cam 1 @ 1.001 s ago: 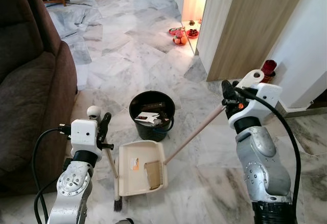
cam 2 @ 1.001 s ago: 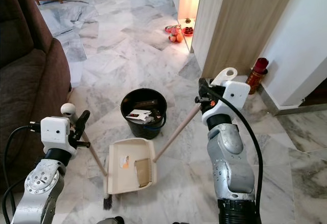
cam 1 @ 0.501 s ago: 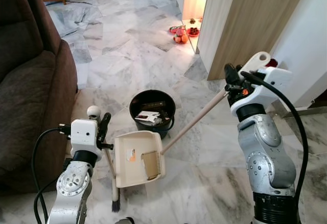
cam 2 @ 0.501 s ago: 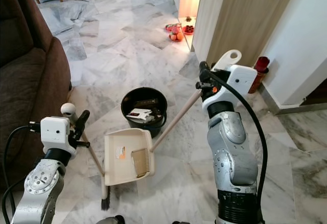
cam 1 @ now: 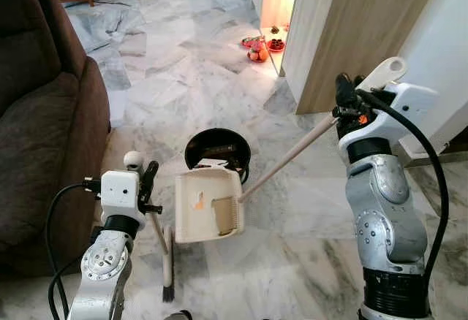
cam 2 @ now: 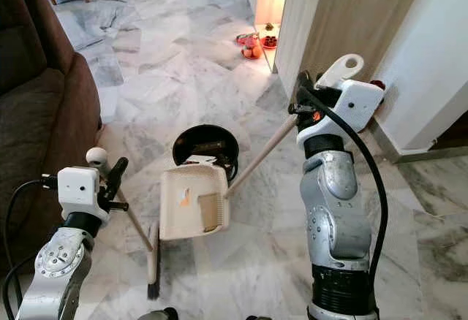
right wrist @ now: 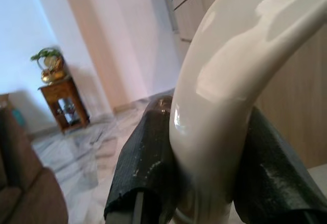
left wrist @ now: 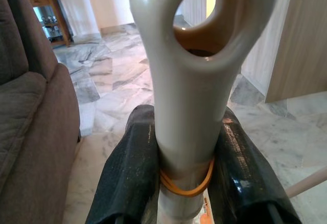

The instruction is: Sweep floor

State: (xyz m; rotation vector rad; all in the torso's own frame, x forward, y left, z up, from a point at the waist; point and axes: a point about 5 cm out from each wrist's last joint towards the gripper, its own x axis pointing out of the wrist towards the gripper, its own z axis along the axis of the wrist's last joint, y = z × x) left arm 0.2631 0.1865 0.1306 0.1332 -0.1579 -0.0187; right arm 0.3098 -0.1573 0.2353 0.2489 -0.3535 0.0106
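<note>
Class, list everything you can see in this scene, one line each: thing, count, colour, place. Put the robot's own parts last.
Dustpan: one, cream, long-handled, raised beside the bucket.
Bucket: one, black, on the floor, litter inside.
Broom: one, cream handle, dark bristles, on the floor.
Sofa: one, brown, robot's left.
Floor: grey-white marble.
Wooden panel: one, light brown, robot's right.
Fruit dishes: red, by the lit doorway.
Left gripper: black, shut on the broom handle.
Right gripper: black, shut on the dustpan handle.

Dustpan (cam 1: 208,204) now raised, about level beside bucket (cam 1: 217,147).
</note>
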